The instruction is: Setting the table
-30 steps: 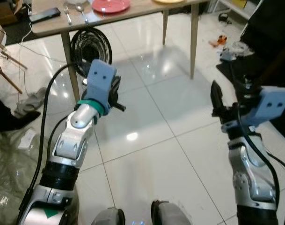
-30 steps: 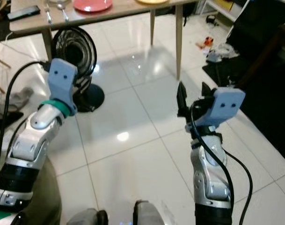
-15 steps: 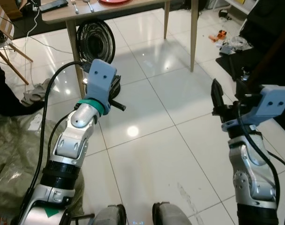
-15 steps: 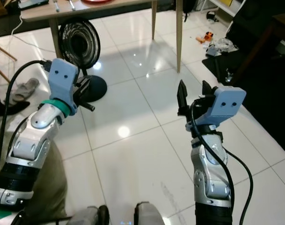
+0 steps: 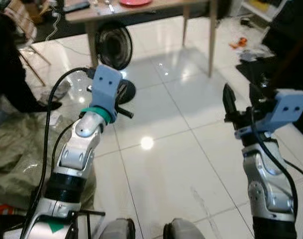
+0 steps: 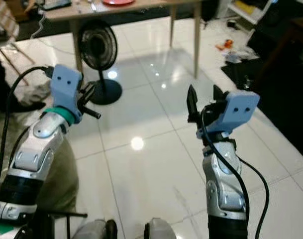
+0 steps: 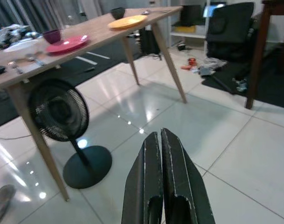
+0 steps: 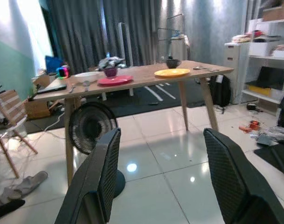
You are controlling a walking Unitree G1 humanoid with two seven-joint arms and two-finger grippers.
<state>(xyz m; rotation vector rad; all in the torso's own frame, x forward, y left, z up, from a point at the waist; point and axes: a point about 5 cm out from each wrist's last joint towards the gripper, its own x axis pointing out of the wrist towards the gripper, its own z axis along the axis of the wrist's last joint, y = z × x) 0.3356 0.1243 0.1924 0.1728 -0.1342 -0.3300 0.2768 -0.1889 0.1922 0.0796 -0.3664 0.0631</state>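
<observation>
The robot stands on the tiled floor, well short of the table it is to set.

The table [image 8: 132,80] lies far ahead, bearing a red plate [image 8: 114,80], a yellow plate [image 8: 172,72], bowls and cutlery; a fan [image 8: 92,128] stands on the floor by its left leg. The left gripper [image 7: 161,175] has its fingers pressed together; the right gripper [image 8: 162,182] is spread wide; both are empty. A sound approach would likely steer right of the fan and square up to the table edge before either arm reaches.
</observation>
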